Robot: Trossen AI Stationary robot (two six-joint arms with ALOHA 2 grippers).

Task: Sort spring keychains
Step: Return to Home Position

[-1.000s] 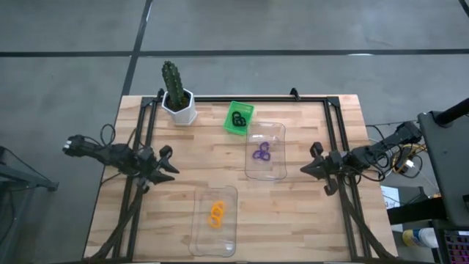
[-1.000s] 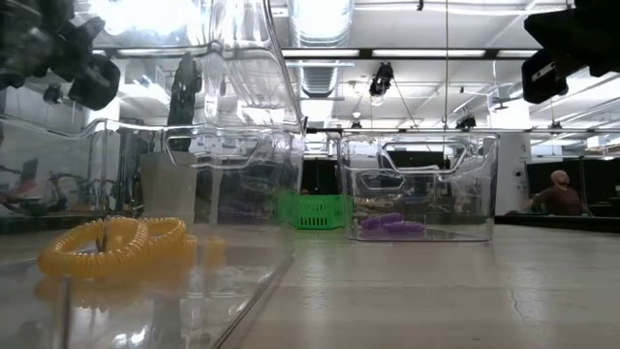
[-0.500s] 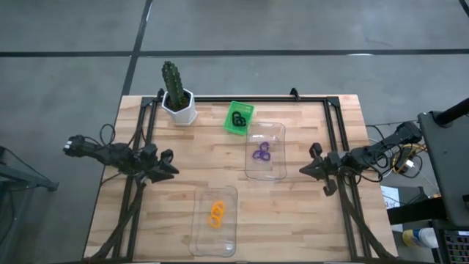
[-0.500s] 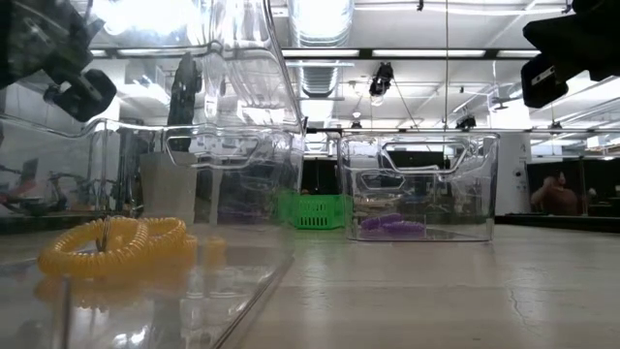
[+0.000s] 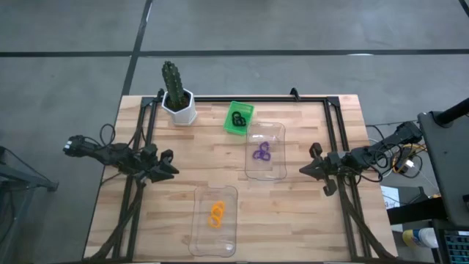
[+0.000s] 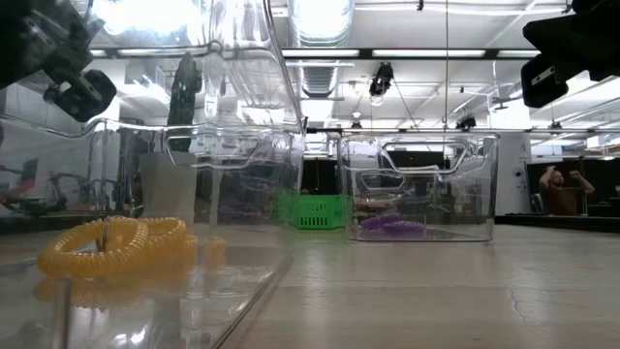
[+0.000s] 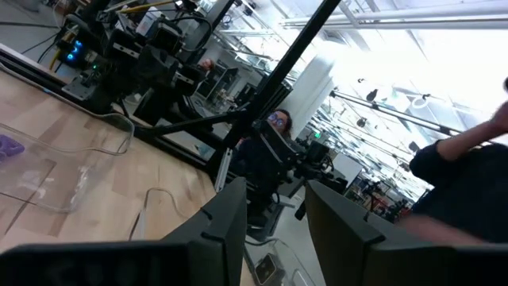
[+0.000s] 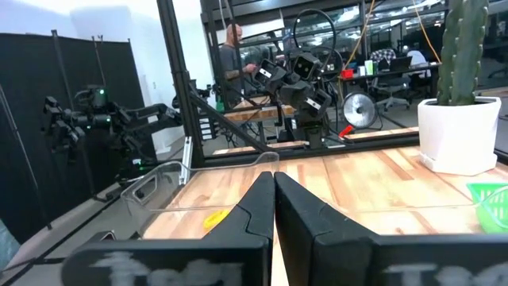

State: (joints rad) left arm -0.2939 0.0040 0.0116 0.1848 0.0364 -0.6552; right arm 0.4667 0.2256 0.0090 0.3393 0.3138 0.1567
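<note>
spring keychains (image 5: 216, 214) in trays (image 5: 271, 167), bin (image 5: 248, 110); left jaws parted, right jaws closed, both empty, at table (image 5: 198, 147) sides.

I see orange coiled plastic spring keychains (image 5: 216, 214) heaped flat in the near clear plastic tray (image 5: 227, 242). The purple coiled keychains (image 5: 261, 151) lie in the far clear tray (image 5: 272, 170), and the black coiled keychains (image 5: 237, 118) in the small green bin (image 5: 248, 110).

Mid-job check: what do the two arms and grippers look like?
The left arm and right arm are dark, slim and jointed, with black cables looping alongside. The left gripper and right gripper each end in two black tapered fingers. No markings readable.
</note>
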